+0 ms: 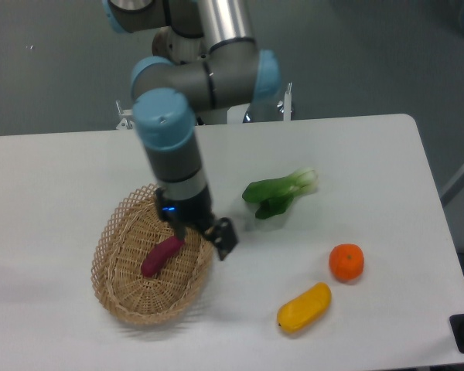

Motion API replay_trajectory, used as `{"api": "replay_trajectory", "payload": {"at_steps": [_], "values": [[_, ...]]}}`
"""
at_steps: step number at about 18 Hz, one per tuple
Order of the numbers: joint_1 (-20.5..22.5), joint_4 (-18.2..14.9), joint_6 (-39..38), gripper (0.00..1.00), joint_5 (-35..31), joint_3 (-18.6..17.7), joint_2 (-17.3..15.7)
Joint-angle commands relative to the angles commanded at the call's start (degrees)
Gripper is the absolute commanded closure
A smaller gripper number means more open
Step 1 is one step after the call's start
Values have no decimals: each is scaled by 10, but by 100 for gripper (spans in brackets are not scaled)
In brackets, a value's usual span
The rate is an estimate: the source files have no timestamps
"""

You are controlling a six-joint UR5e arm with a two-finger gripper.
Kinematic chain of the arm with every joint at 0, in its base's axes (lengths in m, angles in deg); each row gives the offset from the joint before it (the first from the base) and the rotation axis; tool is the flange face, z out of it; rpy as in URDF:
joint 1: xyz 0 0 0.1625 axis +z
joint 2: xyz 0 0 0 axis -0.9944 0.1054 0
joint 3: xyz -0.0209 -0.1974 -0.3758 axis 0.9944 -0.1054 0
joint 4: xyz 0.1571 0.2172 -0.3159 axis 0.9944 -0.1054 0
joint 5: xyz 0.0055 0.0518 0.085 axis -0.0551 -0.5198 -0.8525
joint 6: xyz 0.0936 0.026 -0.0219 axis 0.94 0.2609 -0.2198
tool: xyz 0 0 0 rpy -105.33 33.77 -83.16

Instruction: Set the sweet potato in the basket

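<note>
From the fixed camera, the small reddish-purple sweet potato [162, 256] lies on the woven floor of the oval, light-tan wicker basket [117, 294], tilted with its upper end toward the right rim. Nothing grips it. The basket sits on the left part of the white table [54, 178].

The arm's grey and light-blue wrist comes down from above, and the black two-finger gripper [205, 234] hangs over the basket's right rim, just beside the sweet potato's upper end. Its jaws are spread apart and empty; one finger [224, 238] juts out past the rim over the table, the other sits near the tuber's tip.

To the right of the basket, well apart from it, a leafy green bok choy [278, 194] with a pale stem lies on the table. Nearer the front right are a round orange fruit [346, 262] and, just beside it, a plump yellow-orange oblong vegetable [304, 308].
</note>
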Motion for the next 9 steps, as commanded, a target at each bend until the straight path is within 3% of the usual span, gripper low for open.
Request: {"api": "replay_trajectory", "payload": {"at_steps": [2,9], "values": [[41,-12,61,0,1,10,-2],[157,-121,301,0,32,69,-24]]}}
